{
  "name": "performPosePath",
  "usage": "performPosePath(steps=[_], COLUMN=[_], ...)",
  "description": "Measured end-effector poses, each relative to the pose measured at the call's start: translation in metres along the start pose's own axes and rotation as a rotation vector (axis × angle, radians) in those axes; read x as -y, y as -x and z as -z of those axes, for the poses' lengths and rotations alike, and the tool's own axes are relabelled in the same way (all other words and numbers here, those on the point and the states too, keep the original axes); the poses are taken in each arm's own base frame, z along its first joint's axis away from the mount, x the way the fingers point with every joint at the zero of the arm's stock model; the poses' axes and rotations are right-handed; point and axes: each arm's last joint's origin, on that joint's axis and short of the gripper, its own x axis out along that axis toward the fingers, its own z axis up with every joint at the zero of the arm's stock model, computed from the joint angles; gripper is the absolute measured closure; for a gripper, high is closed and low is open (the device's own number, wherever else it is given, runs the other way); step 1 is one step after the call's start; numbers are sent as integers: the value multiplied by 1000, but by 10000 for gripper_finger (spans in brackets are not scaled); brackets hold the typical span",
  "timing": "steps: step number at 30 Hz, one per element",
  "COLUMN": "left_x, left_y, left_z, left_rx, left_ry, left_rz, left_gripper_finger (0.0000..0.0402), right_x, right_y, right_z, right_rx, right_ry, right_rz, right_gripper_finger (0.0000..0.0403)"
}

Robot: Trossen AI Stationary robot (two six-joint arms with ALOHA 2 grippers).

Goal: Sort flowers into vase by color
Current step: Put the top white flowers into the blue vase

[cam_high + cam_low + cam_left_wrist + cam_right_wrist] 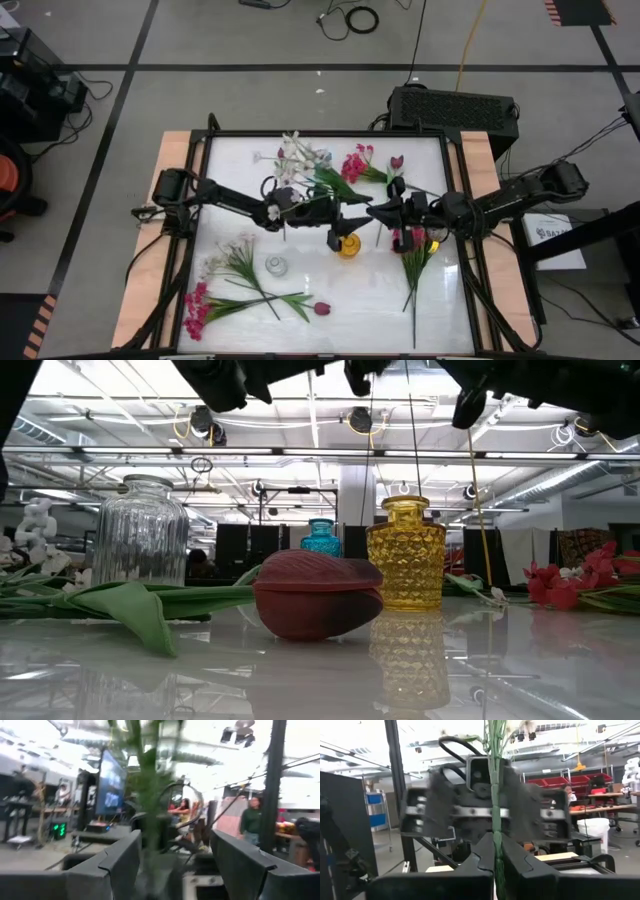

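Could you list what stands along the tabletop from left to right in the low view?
Clear glass vase → dark maroon tulip → yellow glass vase → magenta blooms. The blue vase behind overlaps the tulip, so I leave it out.

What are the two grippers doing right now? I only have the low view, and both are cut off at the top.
Observer: The right gripper has its jaws shut on a green stem. The right wrist view shows this.
Operator: And the left one?
Observer: The left gripper has open jaws with a green stem between them. It looks like the same stem, but I can't confirm that.
Operator: Where over the table is this?
Observer: From above, the two grippers face each other near mid-table, close to the yellow vase.
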Motion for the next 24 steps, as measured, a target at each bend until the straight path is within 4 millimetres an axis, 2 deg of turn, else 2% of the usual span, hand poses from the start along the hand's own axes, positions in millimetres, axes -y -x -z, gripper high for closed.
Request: performPosePath(steps=[5, 13, 16, 24], left_x=[6, 3, 1, -3], left_y=[0, 0, 0, 0], left_z=[-4, -4, -8, -10], left_rx=[8, 8, 16, 28], left_ry=[-42, 9, 6, 2], left_rz=[14, 6, 2, -6], left_gripper_finger=[159, 164, 188, 287], right_x=[0, 0, -1, -1], right_y=[-2, -2, -2, -1], right_z=[1, -1, -3, -5], right_rx=[-1, 20, 31, 40], right_ry=[31, 70, 73, 77], right_rz=[-4, -1, -2, -3], right_gripper_finger=[402, 403, 403, 403])
